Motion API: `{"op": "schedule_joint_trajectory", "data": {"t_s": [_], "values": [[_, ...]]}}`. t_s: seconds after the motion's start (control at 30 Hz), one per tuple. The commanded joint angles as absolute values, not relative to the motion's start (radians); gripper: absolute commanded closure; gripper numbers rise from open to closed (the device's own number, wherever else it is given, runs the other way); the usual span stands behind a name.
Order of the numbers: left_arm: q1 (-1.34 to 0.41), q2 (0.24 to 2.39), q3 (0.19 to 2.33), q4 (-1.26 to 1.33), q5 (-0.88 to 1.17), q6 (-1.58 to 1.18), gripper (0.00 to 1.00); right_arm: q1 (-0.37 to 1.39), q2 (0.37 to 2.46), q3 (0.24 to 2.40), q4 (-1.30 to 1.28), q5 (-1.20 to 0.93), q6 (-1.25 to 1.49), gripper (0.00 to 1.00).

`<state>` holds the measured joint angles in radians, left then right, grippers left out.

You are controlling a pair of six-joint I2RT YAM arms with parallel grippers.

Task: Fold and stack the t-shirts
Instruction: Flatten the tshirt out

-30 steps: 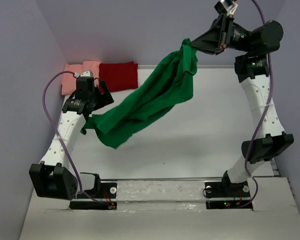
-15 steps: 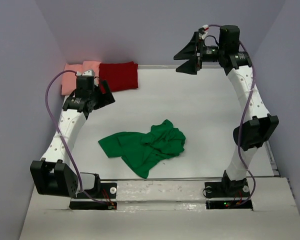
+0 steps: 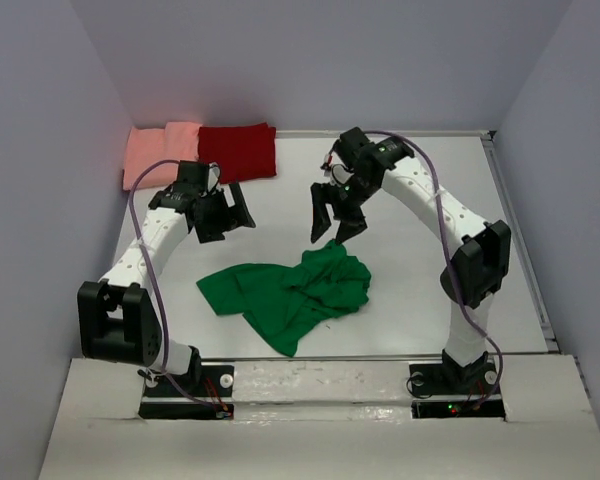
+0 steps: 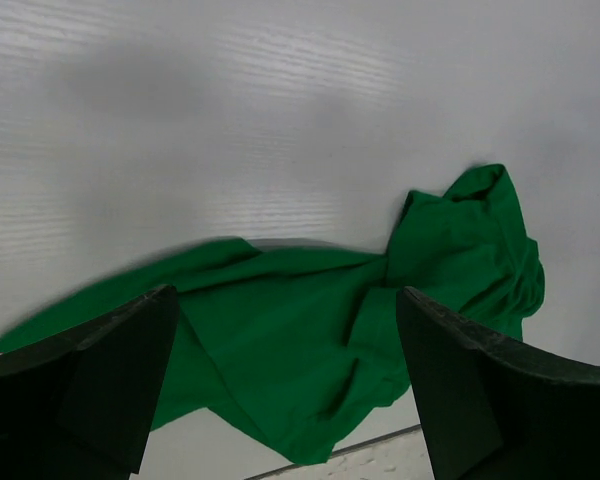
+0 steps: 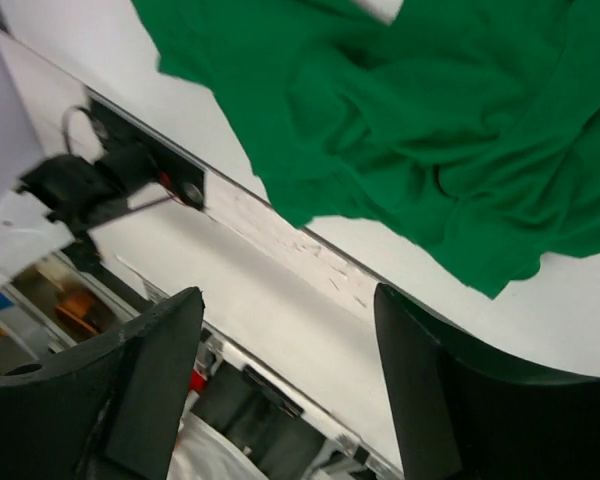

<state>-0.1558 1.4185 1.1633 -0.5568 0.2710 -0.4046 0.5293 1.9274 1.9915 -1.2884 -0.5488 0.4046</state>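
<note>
Green cloth is what the coming move turns on. From above, we see the green shirt (image 3: 280, 295) crumpled on the table (image 3: 430, 200) near the front edge. Its long axis runs left to right, with the thicker, bunched end on the right. The right gripper (image 3: 335, 230) hovers just beyond that bunched end, on its far side, fingers spread and holding nothing. The left gripper (image 3: 230, 218) hangs farther off, beyond the flatter left end, fingers also wide and empty. We judge the right arm the nearer one. The pink shirt (image 3: 160, 150) and the dark red shirt (image 3: 238, 150) lie as flat rectangles side by side in the far left corner, well apart from the green one

From the left wrist, we look between two wide-open fingers (image 4: 90, 380) at the shirt. It stretches across the view ahead, its bunched end to the right, clear of both fingers

From the right wrist, the open fingers (image 5: 150, 390) frame the table's front edge, with nothing between them. The shirt fills the upper part of the view, so we think it lies ahead of the fingers, not under them
</note>
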Motion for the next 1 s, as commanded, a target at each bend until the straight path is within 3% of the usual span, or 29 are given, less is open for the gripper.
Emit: {"op": "schedule_joint_trajectory", "data": {"t_s": [0.0, 0.27, 0.57, 0.73, 0.97], "values": [[-0.158, 1.411, 1.097, -0.620, 0.362, -0.423, 0.01, 0.574, 1.858, 1.925, -1.344, -0.411, 0.385, 0.29], [-0.147, 1.424, 0.990, -0.649, 0.504, -0.434, 0.01, 0.673, 1.712, 1.723, -1.247, -0.365, 0.391, 0.30], [-0.141, 1.397, 0.902, -0.649, 0.551, -0.466, 0.01, 0.903, 1.674, 1.666, -1.129, -0.253, 0.344, 0.29], [-0.144, 1.324, 0.865, -0.624, 0.551, -0.508, 0.01, 0.928, 1.620, 1.550, -0.981, -0.209, 0.353, 0.29], [-0.273, 1.103, 0.891, -0.701, 0.271, -0.437, 0.01, 0.853, 1.618, 1.486, -0.836, -0.233, 0.386, 0.27]]}}
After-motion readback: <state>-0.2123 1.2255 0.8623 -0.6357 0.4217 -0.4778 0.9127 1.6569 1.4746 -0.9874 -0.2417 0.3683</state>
